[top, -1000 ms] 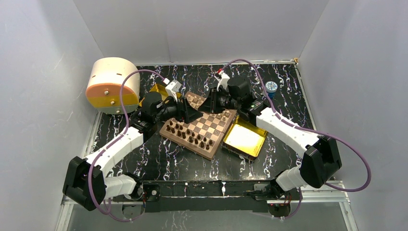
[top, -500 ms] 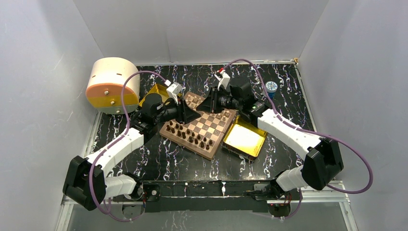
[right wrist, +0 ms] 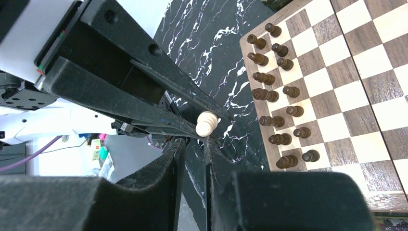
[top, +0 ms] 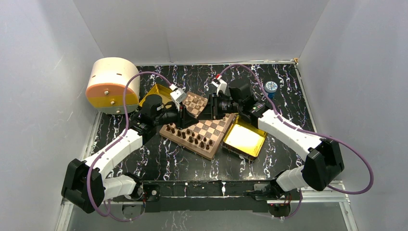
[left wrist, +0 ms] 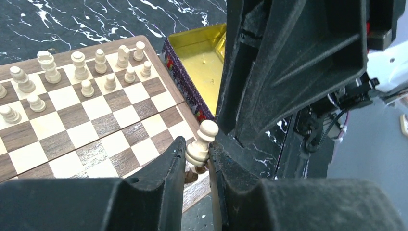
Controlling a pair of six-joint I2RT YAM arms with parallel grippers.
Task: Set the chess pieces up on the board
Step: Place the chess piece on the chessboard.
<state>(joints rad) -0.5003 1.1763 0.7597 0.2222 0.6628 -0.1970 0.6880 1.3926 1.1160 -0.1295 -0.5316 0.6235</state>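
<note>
The whole move turns on a single light pawn [left wrist: 202,144], held in the air between the two grippers where they meet tip to tip, over the middle of the board [left wrist: 96,130]. The left gripper [left wrist: 197,150] is clamped on it: its two fingers press the lower body from either side. The pawn's long axis is tilted, base down in the left jaws and head pointing up and away towards the right gripper [right wrist: 193,144].

From the right wrist the pawn shows as a pale knob just off the right fingertips. Those jaws stand a little apart with dark table [right wrist: 211,48] visible through the gap, so I judge they are not pinching it (whether one pad brushes the head I cannot tell). That reads as a hand-over with the left arm now carrying the load.

For the next move the left arm is the one that matters. In its wrist view the light pieces [left wrist: 79,72] stand in two rows up and to the left of the pawn, well apart from it. The gold tray [left wrist: 202,53] lies just beyond the board's edge, straight ahead. The dark pieces [right wrist: 276,91] stand at the opposite side and play no part.

The pawn probably has to swing leftward and come upright before it goes down. The tilt is the risk, since a leaning base set on a square may tip over.
</note>
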